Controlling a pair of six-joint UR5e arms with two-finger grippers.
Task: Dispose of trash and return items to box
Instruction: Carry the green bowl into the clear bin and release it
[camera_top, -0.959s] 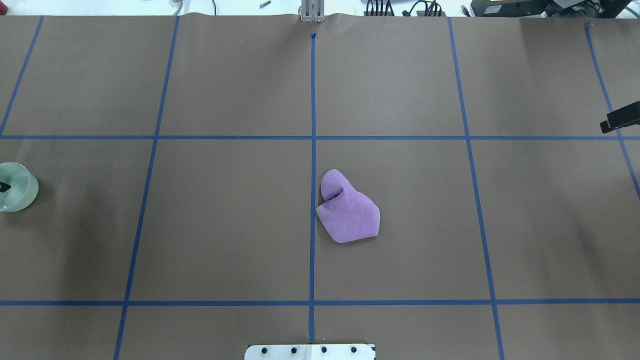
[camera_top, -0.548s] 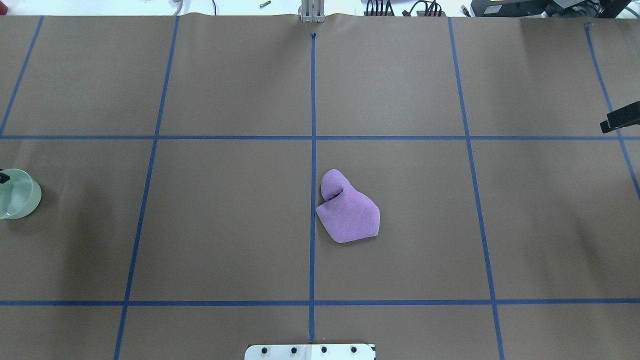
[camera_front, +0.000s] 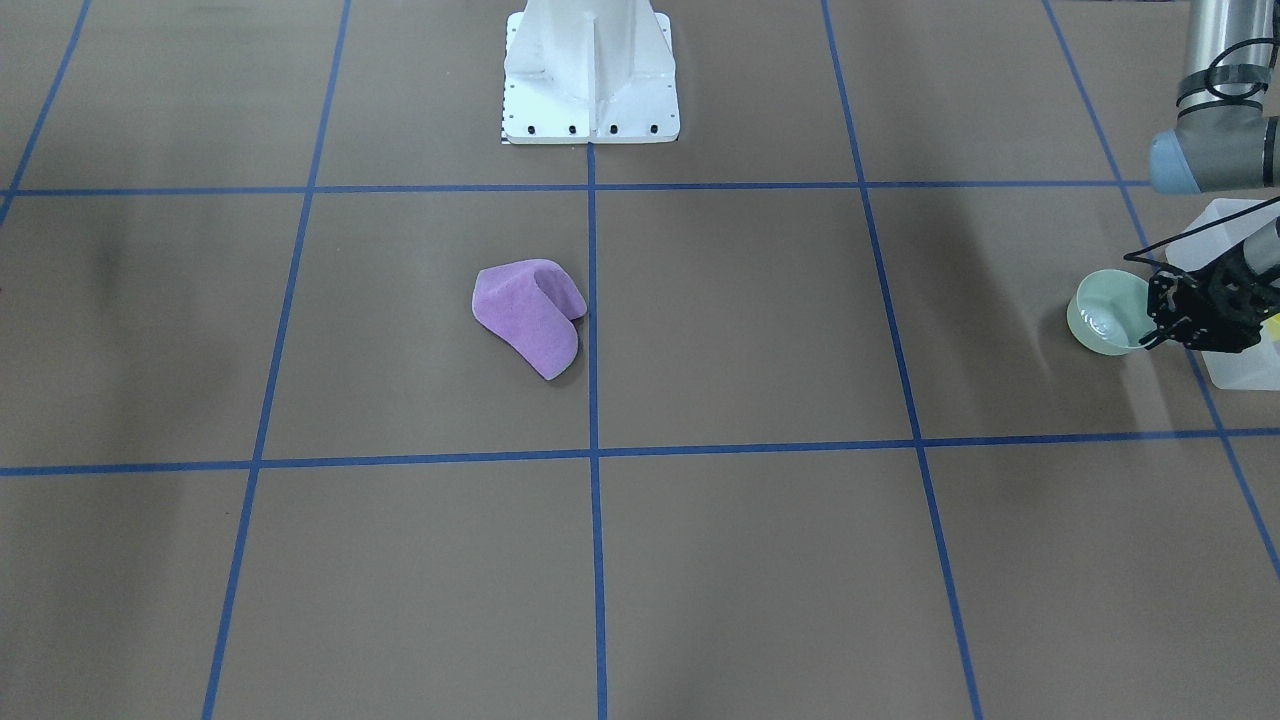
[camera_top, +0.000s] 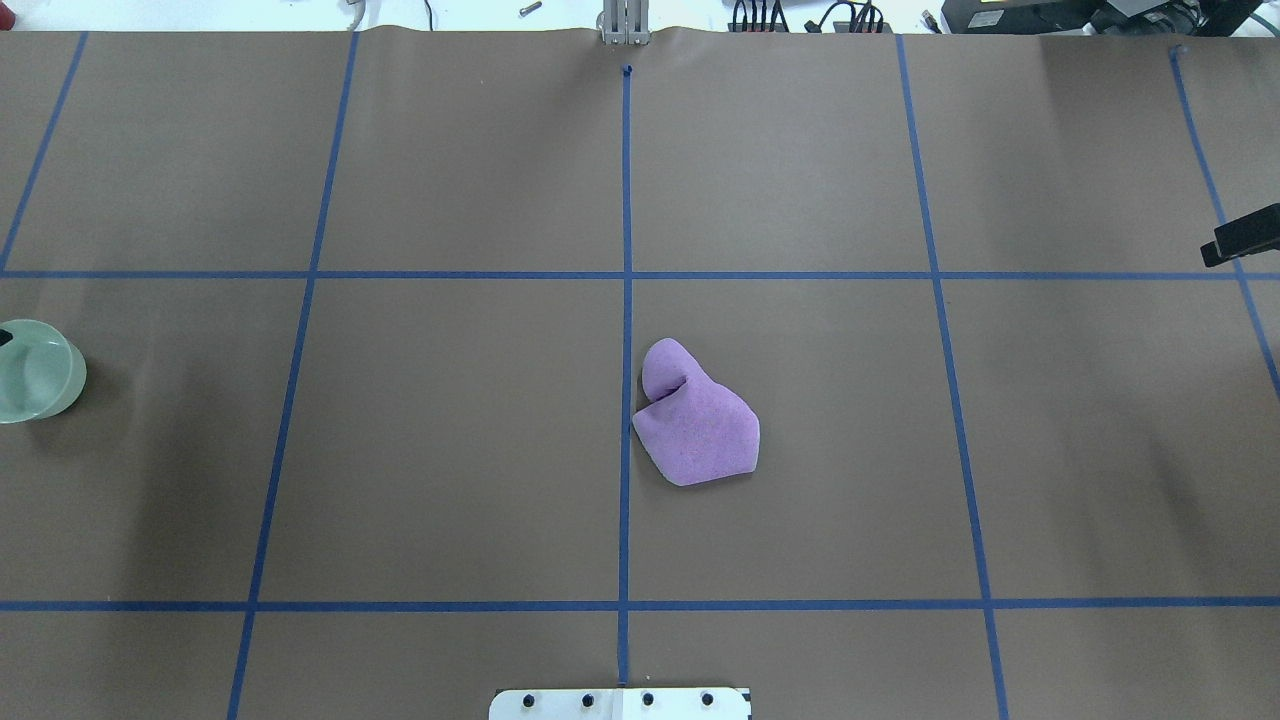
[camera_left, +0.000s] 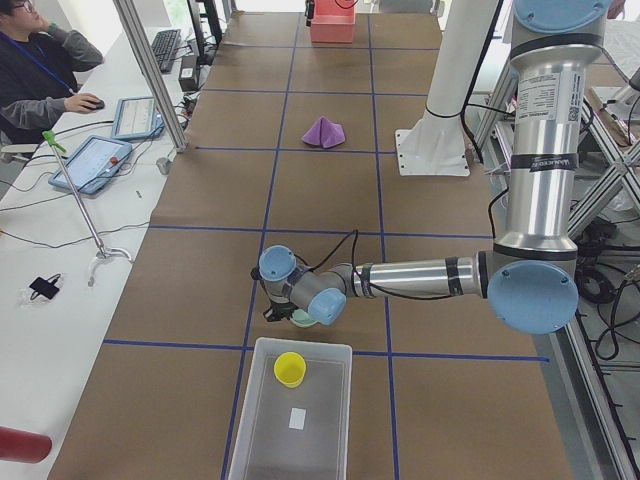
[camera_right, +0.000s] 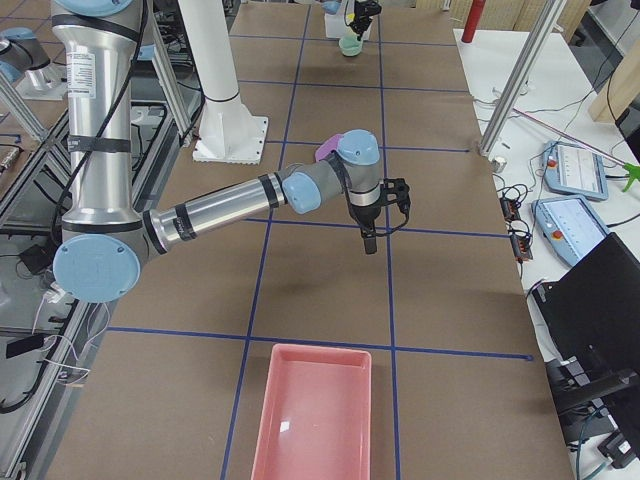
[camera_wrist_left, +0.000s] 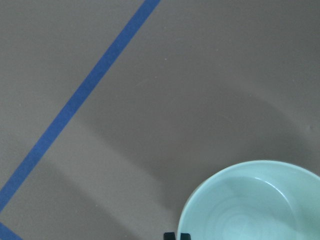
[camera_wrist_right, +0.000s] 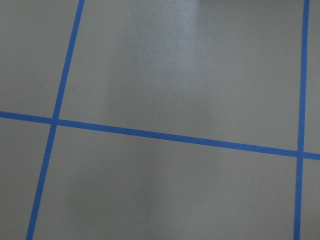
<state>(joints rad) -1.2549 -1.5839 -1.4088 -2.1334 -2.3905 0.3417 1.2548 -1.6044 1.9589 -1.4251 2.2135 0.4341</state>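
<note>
Beside the box (camera_front: 1236, 368), left end effector (camera_front: 1152, 318) pinches green bowl (camera_front: 1100, 314)

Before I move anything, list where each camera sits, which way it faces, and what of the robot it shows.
Front-facing: across the table, facing the robot; base, left gripper on the green bowl.
Overhead: behind the robot, looking forward and down; base edge, right gripper tip.
Exterior left: robot's-left table end, looking along it; left arm, box.
Exterior right: opposite end; right arm, pink bin.
Left wrist: down onto the bowl; fingertips.
Right wrist: down onto taped paper; no body.
Shared: front-facing and overhead show the purple cloth.
</note>
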